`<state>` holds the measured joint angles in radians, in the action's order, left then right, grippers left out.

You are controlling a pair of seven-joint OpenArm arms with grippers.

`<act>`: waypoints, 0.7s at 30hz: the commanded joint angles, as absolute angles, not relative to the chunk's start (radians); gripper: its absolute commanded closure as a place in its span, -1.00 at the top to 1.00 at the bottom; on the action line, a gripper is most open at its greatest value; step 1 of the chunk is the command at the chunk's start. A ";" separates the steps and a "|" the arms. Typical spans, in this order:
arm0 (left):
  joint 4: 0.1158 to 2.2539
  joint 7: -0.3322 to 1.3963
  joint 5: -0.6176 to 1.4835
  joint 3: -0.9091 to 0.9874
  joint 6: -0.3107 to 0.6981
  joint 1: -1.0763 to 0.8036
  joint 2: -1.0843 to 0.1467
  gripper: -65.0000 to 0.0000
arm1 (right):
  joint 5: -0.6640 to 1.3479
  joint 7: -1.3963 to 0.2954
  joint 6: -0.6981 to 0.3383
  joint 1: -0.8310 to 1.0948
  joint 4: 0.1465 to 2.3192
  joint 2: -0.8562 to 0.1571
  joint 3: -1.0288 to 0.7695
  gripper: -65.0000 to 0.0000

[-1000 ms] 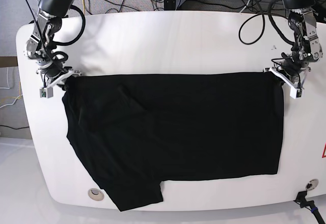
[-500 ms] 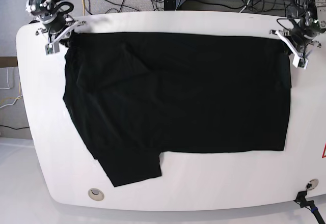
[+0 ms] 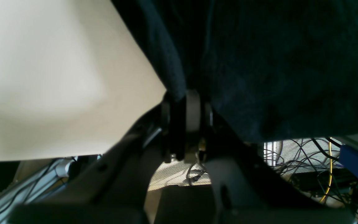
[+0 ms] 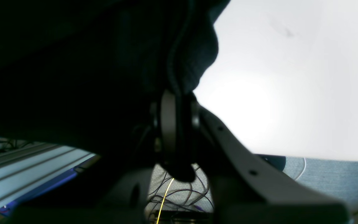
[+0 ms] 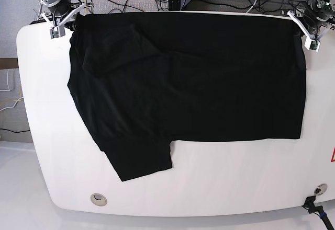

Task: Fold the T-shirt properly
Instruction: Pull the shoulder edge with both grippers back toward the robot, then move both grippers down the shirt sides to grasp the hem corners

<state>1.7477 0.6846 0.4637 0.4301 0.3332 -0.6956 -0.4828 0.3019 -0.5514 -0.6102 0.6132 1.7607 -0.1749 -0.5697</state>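
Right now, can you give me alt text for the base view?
A black T-shirt lies spread across a white table, its far corners pinched by the right gripper and the left gripper. One sleeve points toward the near edge.

Left gripper [image 5: 305, 29]: dark fingers and a white plastic bracket on a dark metal wrist; a small square module with a green dot sits on the bracket, and black cables loop behind the wrist. Right gripper [image 5: 64, 20]: matching dark fingers and white bracket, the same small module on the bracket, dark ribbed wrist housing behind, black cabling beside it. Wrist views: each pincer's finger pads are narrow and dark with pale grey edges; the broad finger arms below them are grey, one bearing two small screw holes.
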 commanded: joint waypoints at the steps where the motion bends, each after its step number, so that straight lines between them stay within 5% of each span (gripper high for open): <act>1: 1.764 0.670 0.466 0.440 0.331 -0.700 -0.498 -1.00 | 0.305 -0.544 -0.615 0.621 1.774 -0.185 -0.576 -1.00; 6: 1.762 0.671 0.463 0.440 0.331 -0.716 -0.504 -1.00 | 0.305 -0.553 -0.607 0.613 1.774 -0.183 -0.576 -1.00; 8: 1.762 0.704 0.463 0.440 0.331 -0.725 -0.509 -0.50 | 0.305 -0.582 -0.588 0.610 1.778 -0.183 -0.576 -1.00; 10: 1.767 0.757 0.463 0.440 0.331 -0.723 -0.526 0.13 | 0.303 -0.584 -0.558 0.598 1.797 -0.185 -0.576 -0.55; 11: 1.767 0.771 0.463 0.443 0.329 -0.720 -0.529 0.26 | 0.305 -0.584 -0.552 0.598 1.808 -0.185 -0.576 -0.32; 15: 1.797 0.777 0.464 0.506 0.346 -0.699 -0.532 0.19 | 0.305 -0.584 -0.549 0.591 1.879 -0.185 -0.576 0.33; 21: 1.847 0.831 0.467 0.653 0.449 -0.530 -0.532 0.19 | 0.303 -0.624 -0.547 0.518 1.949 -0.196 -0.575 0.34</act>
